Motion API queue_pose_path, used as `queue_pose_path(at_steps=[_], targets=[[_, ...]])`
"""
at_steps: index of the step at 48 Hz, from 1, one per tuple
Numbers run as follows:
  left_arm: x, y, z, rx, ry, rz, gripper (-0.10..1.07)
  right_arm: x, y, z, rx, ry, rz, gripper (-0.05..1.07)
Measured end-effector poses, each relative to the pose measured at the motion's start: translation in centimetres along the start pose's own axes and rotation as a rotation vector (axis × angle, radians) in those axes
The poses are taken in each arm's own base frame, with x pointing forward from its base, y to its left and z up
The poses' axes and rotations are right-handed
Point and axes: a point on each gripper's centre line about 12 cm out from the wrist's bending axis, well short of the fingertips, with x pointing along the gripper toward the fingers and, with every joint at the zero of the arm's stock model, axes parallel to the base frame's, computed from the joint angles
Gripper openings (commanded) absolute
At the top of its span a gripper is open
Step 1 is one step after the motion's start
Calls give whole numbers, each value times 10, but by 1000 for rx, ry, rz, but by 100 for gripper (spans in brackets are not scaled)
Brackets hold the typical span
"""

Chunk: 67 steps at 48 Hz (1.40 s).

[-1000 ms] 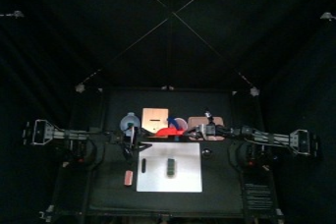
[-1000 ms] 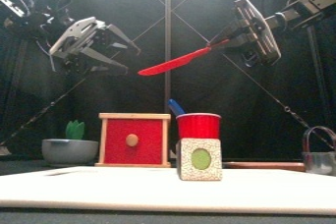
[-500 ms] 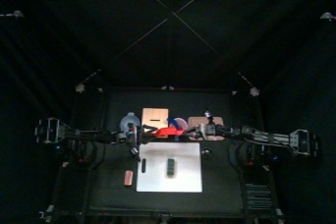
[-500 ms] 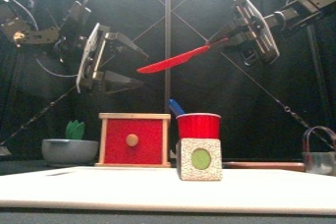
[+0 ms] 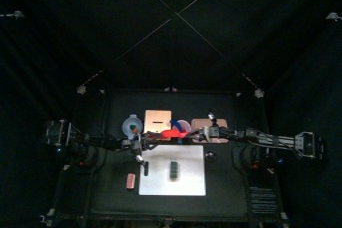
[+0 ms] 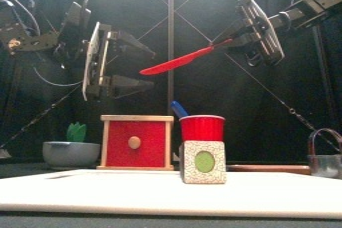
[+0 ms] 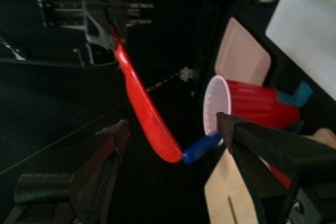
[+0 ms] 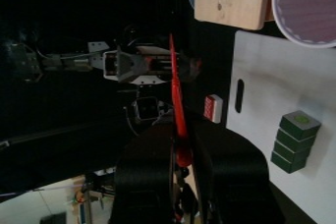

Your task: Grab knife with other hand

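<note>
Knife (image 6: 185, 61) hangs in mid-air at upper centre of the front view, its handle end pinched by the right gripper (image 6: 235, 40), its tip toward the left gripper (image 6: 123, 62), whose jaws gape wide just beside it. Judging by this, the handover is at the approach; next, close on the blade's free end. No writing is legible anywhere.

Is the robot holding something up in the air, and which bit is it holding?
The right gripper holds the red knife by one end; the left gripper is open, empty.
</note>
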Motion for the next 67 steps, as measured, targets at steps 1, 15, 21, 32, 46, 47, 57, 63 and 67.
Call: queue_pose_path(at_steps=[1, 15, 21, 32, 46, 47, 57, 63, 67], targets=[[0, 0, 0, 1, 1, 5, 97, 0, 0, 0, 2, 0, 0, 45], [11, -11, -1, 59, 11, -21, 78, 0, 0, 0, 2, 0, -2, 45], [14, -16, -3, 104, 29, -29, 77, 0, 0, 0, 0, 2, -1, 45], [16, -13, -10, 181, 88, -15, 77, 1, 0, -3, -1, 12, 0, 45], [17, -14, -11, 196, 98, 2, 76, 1, -1, -5, -4, 18, -3, 45], [17, -13, -11, 197, 97, 4, 76, 1, 0, -4, -4, 16, -2, 45], [18, -15, -11, 198, 99, 4, 66, 1, -1, -5, -4, 18, -3, 45], [19, -14, -11, 196, 103, 8, 56, 2, -1, -6, -6, 24, -4, 45], [19, -12, -12, 189, 112, 16, 53, 2, -1, -7, -6, 25, -4, 45]])
